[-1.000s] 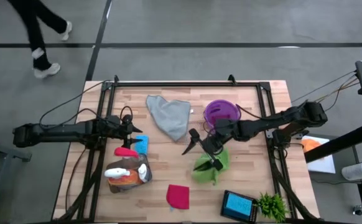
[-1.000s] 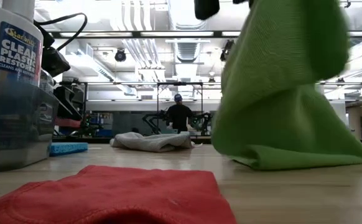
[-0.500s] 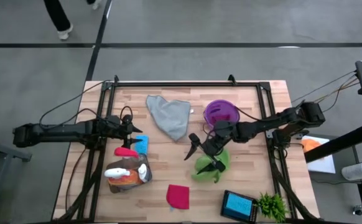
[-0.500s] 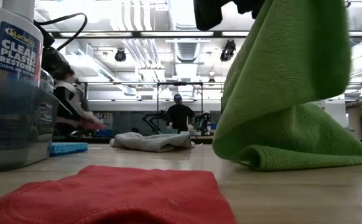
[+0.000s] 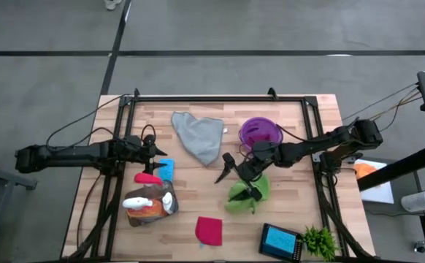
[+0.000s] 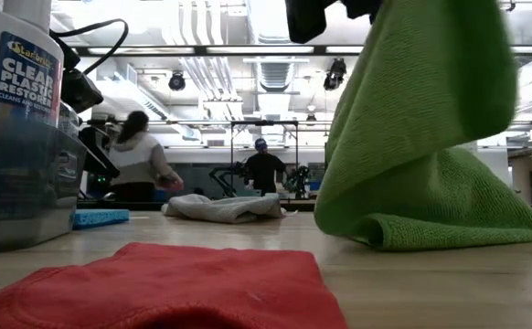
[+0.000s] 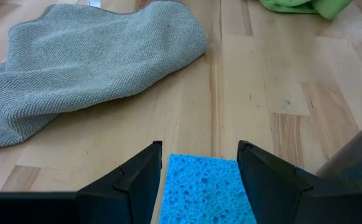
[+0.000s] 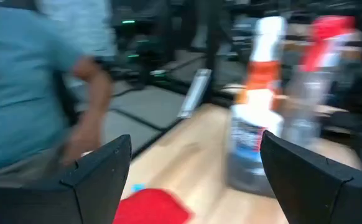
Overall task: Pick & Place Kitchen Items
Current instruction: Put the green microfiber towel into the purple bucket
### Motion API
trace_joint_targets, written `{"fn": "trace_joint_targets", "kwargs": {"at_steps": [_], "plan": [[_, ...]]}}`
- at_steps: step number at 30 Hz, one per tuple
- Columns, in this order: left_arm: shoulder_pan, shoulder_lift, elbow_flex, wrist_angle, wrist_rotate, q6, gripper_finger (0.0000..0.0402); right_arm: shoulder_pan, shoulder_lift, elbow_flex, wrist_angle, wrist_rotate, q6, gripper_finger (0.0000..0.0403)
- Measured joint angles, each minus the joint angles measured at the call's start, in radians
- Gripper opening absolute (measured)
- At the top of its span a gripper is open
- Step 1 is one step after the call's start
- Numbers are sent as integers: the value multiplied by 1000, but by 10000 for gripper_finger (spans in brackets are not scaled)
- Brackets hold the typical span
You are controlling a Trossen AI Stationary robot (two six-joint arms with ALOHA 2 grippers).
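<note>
Cloth (image 5: pixel 198 136) behind centre, sponge (image 5: pixel 166 169) left of it, bottles (image 5: pixel 148 203) front left, plant (image 5: pixel 319 242) front right.

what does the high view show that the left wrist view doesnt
Only the high view shows the purple bowl, the spray bottles, the red cloth, the small plant and the right hand, open above the green cloth, with one finger down on it. Both show the left hand open, its fingers by the blue sponge. Both show the grey cloth, that sponge and the wooden table.
</note>
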Motion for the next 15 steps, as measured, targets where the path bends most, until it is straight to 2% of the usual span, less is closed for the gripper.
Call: {"fn": "trace_joint_targets", "kwargs": {"at_steps": [4,12,15], "plan": [[0,0,0,0,0,0,214,1,31,1,70,142,-15,343],[0,0,0,0,0,0,214,2,179,23,116,199,-25,343],[0,0,0,0,0,0,214,1,225,57,117,281,-68,343]]}}
